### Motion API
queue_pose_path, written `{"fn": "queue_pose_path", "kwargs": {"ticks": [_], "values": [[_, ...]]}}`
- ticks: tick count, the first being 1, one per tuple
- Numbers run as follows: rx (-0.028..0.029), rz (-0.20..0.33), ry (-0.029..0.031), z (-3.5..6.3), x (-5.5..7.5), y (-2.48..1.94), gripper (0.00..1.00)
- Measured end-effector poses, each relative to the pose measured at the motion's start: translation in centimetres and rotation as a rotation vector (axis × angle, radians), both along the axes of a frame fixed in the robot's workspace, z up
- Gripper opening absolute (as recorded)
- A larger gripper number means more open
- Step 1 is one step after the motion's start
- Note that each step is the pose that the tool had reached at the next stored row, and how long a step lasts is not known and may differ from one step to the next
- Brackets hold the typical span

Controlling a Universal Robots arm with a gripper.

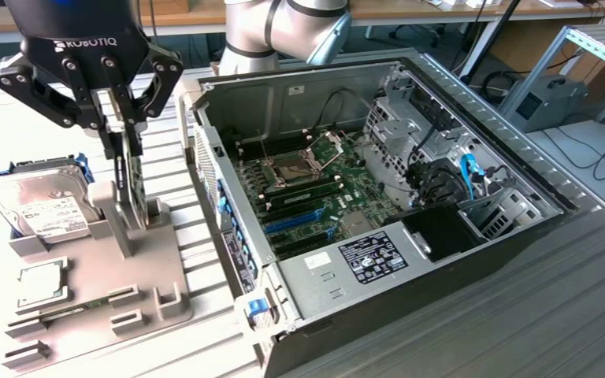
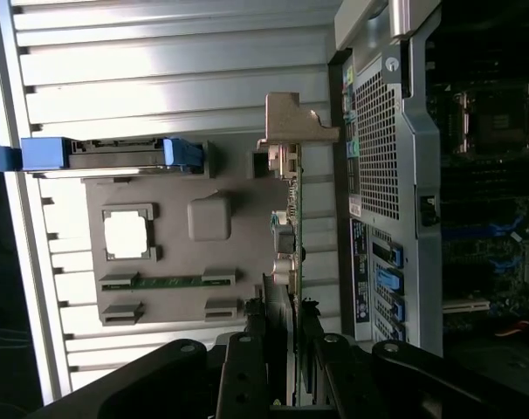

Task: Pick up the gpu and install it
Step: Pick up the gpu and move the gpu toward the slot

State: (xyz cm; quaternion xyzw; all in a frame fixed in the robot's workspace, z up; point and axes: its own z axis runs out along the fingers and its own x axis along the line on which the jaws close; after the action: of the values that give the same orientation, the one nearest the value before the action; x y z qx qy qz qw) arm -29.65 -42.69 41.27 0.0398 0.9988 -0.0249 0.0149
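Note:
The gpu (image 1: 131, 181) is a thin dark card that hangs on edge under my gripper (image 1: 124, 132), whose black fingers are shut on its upper part. Its lower end sits level with the posts of the grey holder plate (image 1: 150, 287); I cannot tell whether it touches them. In the wrist view the gpu (image 2: 288, 253) runs edge-on away from my gripper (image 2: 286, 332), with its silvery end bracket (image 2: 292, 122) at the far end. The open computer case (image 1: 387, 197) stands on the exterior view's right of the card, motherboard with blue slots (image 1: 294, 223) exposed.
On the holder plate lie a silver hard drive (image 1: 45, 206) in a blue carrier, a small square chip (image 1: 42, 283) and a memory stick (image 1: 72, 311). The case's rear wall (image 2: 382, 157) stands close beside the card. The arm (image 1: 281, 27) reaches in from behind.

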Motion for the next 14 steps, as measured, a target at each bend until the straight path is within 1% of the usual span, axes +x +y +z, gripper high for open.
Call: {"fn": "queue_pose_path", "kwargs": {"ticks": [14], "values": [[-0.0001, 0.000, 0.0000, 1.20, 0.0, 0.00, 0.26]]}}
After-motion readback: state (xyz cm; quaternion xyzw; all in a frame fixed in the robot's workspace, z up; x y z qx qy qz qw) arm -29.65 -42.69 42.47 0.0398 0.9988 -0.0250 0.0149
